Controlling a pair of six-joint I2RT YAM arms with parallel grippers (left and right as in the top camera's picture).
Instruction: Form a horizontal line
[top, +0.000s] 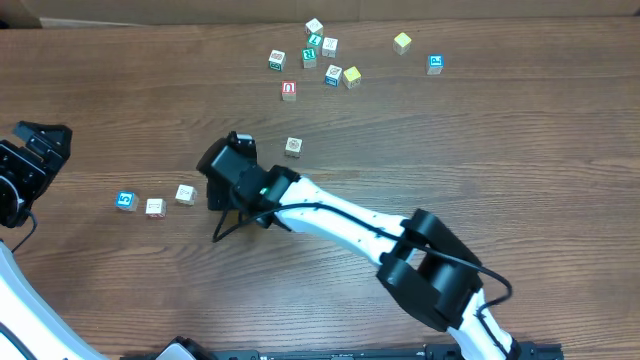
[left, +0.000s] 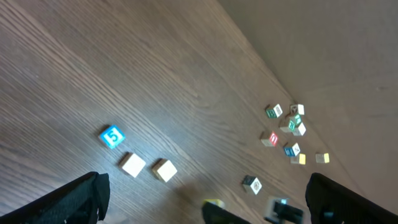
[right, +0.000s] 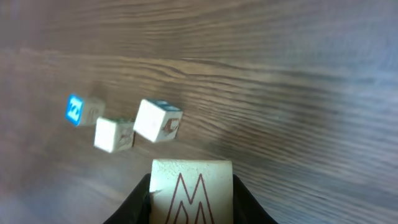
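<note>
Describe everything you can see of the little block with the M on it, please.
The M cube is a small pale block, wooden by its look, with a large M in thin reddish-brown lines on its facing side. The right gripper clamps it, one dark finger against each side. The cube does not touch the table.

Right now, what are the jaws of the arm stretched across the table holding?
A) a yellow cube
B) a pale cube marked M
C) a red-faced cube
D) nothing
B: the right wrist view shows those jaws closed on a pale cube with a brown M.
</note>
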